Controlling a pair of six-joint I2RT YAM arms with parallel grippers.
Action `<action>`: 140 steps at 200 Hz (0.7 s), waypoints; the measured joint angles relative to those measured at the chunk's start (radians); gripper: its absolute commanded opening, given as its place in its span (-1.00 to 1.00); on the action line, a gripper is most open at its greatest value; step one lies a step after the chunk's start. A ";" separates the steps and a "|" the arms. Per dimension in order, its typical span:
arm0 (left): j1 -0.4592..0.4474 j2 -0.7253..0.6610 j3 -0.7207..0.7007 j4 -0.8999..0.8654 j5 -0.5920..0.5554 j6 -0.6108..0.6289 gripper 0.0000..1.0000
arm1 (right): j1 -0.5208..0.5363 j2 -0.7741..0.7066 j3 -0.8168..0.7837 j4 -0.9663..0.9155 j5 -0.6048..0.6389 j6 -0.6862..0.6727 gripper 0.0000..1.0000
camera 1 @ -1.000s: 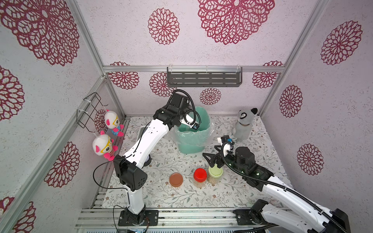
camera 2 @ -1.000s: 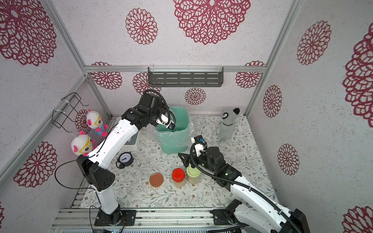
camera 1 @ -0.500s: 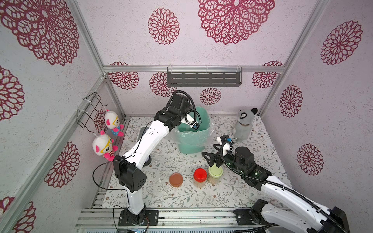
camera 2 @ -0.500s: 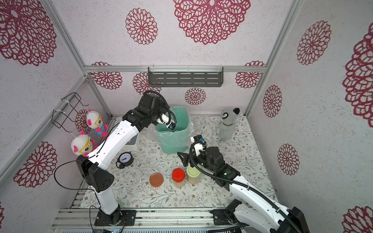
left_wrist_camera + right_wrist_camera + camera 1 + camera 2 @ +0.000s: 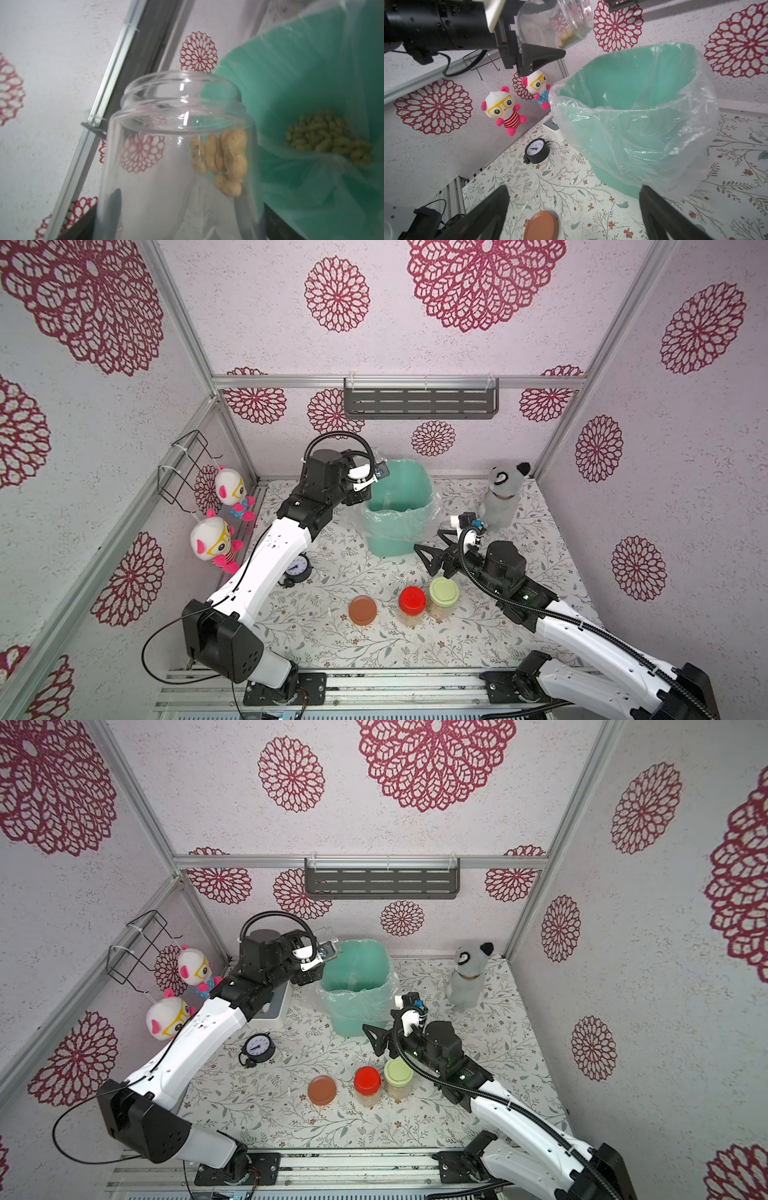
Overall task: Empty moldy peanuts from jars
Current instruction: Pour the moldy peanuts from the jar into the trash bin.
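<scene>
Brown lid is seen nearest the front edge, laid flat on the table, not on any jar. Just beside it, red-lidded jar and green-lidded jar are stood upright, close together. Both are capped, and tan peanuts are visible through the clear walls below the lids.

Right gripper is held behind those two jars, between them and the bin. Jaws are spread wide, nothing between them.

Bin is mint green, fitted with a clear plastic liner folded over the rim. A heap of kernels is seen at the bottom; it reads olive-yellow through blur and the green cast.

At the bin's far-left rim, left gripper is clamped on the open jar, raised above rim level. Jar is clear, with a threaded neck and no lid, tipped on its side with the mouth on the bin side. It is mostly emptied: only a small cluster is lodged against the wall just below the shoulder. Those kernels are lumpy and tan-beige, with darker speckling on some. Mold itself cannot be confirmed at this sharpness.
</scene>
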 measured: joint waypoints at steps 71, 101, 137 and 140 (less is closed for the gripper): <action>0.046 -0.135 -0.411 0.565 0.075 -0.668 -1.00 | 0.000 0.072 0.022 0.029 -0.005 0.019 0.98; 0.049 -0.135 -0.414 0.570 0.113 -0.715 -1.00 | 0.000 0.073 0.031 0.036 -0.011 0.018 0.98; 0.048 -0.135 -0.226 0.314 0.161 -0.515 -1.00 | 0.000 0.072 0.031 0.035 -0.010 0.018 0.98; 0.049 -0.135 -0.205 0.285 0.165 -0.494 -1.00 | 0.000 0.072 0.031 0.034 -0.010 0.018 0.98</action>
